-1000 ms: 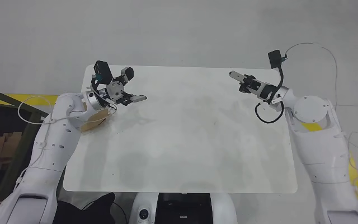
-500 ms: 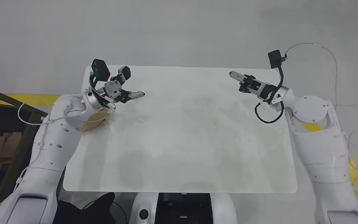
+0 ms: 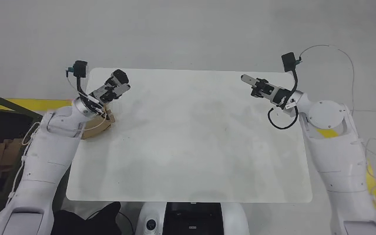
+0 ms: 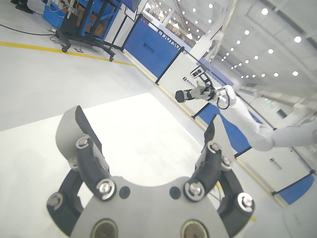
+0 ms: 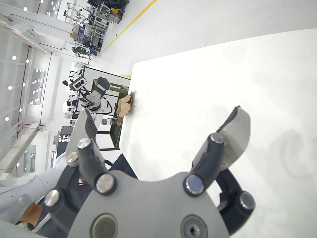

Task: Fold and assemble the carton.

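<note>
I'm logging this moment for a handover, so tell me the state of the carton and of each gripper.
carton: lying at the edge of the table beside the left arm, held by neither gripper; how far it is folded cannot be told.
left gripper: open, empty, raised off the table.
right gripper: open, empty, above the table.
</note>
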Motion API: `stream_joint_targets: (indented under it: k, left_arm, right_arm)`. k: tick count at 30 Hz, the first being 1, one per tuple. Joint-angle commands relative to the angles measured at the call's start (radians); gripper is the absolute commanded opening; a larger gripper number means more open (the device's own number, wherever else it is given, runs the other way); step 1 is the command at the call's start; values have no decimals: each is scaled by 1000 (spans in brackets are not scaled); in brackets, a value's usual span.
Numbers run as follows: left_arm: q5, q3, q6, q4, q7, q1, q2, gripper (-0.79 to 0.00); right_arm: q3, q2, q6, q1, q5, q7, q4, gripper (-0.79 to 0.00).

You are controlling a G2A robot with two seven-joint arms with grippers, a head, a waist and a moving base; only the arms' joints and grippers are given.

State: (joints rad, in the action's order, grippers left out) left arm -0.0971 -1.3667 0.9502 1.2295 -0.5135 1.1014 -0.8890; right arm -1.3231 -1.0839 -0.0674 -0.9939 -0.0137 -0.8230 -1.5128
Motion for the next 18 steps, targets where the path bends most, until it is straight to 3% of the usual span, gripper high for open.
stream_joint_targets:
  k: [1, 18]
  left_arm:
    - [-132, -8, -16, -2, -63, 14, 6, 0]
    - [-150, -10, -19, -3, -74, 16, 8, 0]
  right_arm:
    - [0, 0, 0, 0, 0, 0, 0, 0]
    - [0, 0, 0, 0, 0, 0, 0, 0]
